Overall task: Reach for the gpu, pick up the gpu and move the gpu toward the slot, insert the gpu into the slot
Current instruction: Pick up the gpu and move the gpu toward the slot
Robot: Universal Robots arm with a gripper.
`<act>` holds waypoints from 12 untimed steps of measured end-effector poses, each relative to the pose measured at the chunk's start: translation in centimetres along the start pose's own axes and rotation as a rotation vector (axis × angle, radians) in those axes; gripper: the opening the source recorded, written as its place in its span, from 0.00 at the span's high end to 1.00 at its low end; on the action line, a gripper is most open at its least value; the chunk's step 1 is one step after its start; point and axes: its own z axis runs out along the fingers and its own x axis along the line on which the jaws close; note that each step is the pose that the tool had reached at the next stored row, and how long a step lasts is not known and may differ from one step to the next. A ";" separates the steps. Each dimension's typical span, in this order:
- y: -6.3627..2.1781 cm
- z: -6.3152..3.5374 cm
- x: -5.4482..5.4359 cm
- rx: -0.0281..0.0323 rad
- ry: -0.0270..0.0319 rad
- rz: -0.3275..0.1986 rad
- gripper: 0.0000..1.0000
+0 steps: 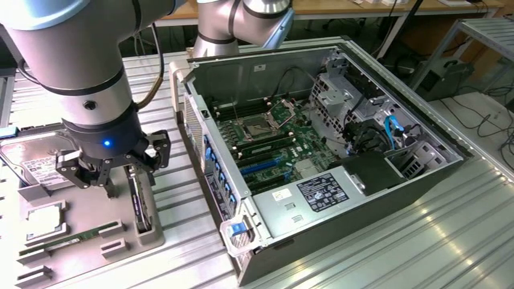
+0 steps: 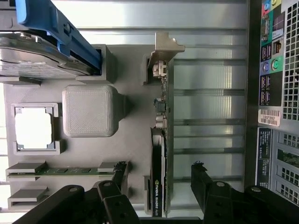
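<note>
The gpu (image 2: 158,158) is a thin black card that stands on edge in a groove of the grey holder tray (image 2: 135,140), its silver bracket (image 2: 168,107) along one side. In the exterior view the gpu (image 1: 141,205) rises from the tray at the left, beside the computer case. My gripper (image 2: 160,182) hangs open just above it, one black finger (image 2: 117,179) on each side of the card, both clear of it. From outside, the gripper (image 1: 117,174) sits low over the tray. The blue slot (image 1: 257,165) lies on the green motherboard inside the open case.
The tray also carries a hard drive with a blue rail (image 2: 46,42), a processor chip (image 2: 32,128), a green memory stick (image 2: 70,170) and a grey block (image 2: 91,109). The open computer case (image 1: 321,150) lies on its side to the exterior view's right; its port panel (image 2: 273,70) faces the tray.
</note>
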 end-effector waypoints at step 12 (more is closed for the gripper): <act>-0.01 0.53 0.0 0.0017 0.0000 0.015 0.34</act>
